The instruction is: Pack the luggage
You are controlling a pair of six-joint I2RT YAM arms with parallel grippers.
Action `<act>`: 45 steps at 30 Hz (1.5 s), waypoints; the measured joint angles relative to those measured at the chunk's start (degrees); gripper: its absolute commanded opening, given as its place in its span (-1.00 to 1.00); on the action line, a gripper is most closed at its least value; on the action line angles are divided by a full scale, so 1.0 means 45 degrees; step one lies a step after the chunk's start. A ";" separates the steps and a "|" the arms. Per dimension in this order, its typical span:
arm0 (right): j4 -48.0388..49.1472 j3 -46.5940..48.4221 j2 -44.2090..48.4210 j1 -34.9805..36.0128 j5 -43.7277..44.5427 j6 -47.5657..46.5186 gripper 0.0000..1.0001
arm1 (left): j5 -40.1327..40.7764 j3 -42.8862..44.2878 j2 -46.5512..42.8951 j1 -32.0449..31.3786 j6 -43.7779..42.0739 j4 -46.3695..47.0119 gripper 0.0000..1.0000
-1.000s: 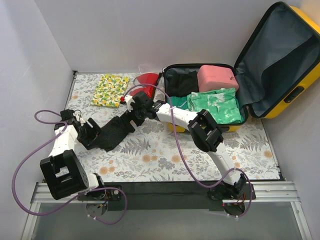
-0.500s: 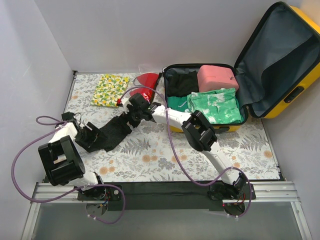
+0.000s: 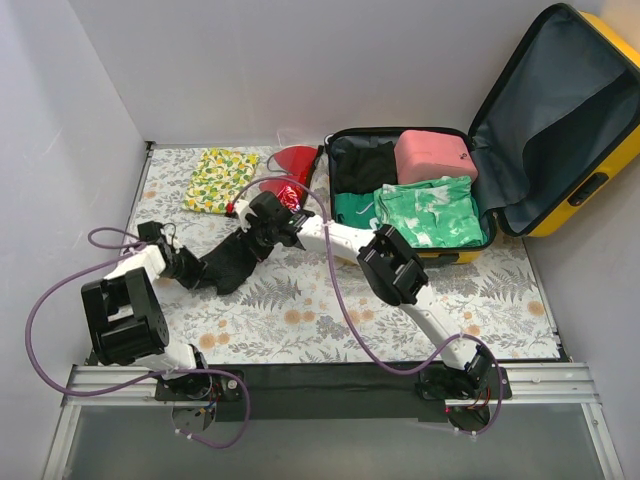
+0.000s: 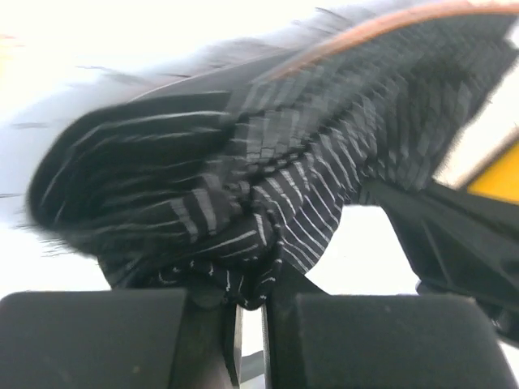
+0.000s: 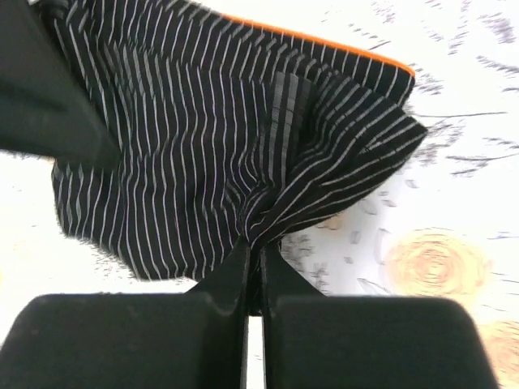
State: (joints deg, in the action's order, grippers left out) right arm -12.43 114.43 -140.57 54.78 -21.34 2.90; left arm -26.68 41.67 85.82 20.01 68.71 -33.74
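Observation:
The yellow luggage (image 3: 600, 170) lies open at the back right, lid up, its tray holding a pink case (image 3: 433, 155), a green garment (image 3: 432, 212) and dark clothing. A black striped garment (image 3: 232, 262) lies bunched on the floral cloth. My left gripper (image 3: 190, 266) is shut on its left end, fabric pinched between the fingers (image 4: 253, 296). My right gripper (image 3: 262, 233) is shut on its far right end, a fold of striped garment (image 5: 211, 138) caught between the fingertips (image 5: 253, 247). The cloth sags between them.
A yellow lemon-print pouch (image 3: 221, 179) lies at the back left. A red item (image 3: 292, 160) in clear plastic sits beside the suitcase tray. Grey walls close in left and back. Purple cables (image 3: 60, 290) loop off both arms.
Both grippers have closed on the striped garment. The left one moved in toward it, the right one shifted left, and the cloth has bunched up between them.

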 measured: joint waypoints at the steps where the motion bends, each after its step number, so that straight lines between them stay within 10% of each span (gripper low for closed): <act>1: -0.0015 0.0034 0.0015 -0.0039 0.0107 -0.0073 -0.97 | -0.0073 0.0049 -0.0058 -0.0287 0.0000 0.0112 -1.00; 11: -0.0568 0.0078 0.2181 -0.1656 0.1749 -0.1273 -0.97 | -0.0291 0.4697 0.0534 -0.3031 0.0204 0.0665 -1.00; 27: -0.0384 0.0646 0.5105 -0.6795 0.3439 -0.3186 -0.97 | 0.0282 1.8685 0.9607 -0.8505 -0.0850 0.1855 -1.00; 41: -0.0369 -0.1457 0.4969 -0.8442 0.3628 -0.3696 -0.97 | 0.0413 1.9987 1.2896 -1.0083 -0.1093 0.4163 -1.00; 45: -0.0350 -0.2074 0.4789 -0.8558 0.3555 -0.3701 -0.97 | 0.0155 1.9817 1.3070 -1.0059 -0.1141 0.4405 -0.20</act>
State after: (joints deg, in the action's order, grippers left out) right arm -14.00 105.10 -119.02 16.27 -5.34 -13.76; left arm -25.98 130.85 144.64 -25.26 63.57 -13.91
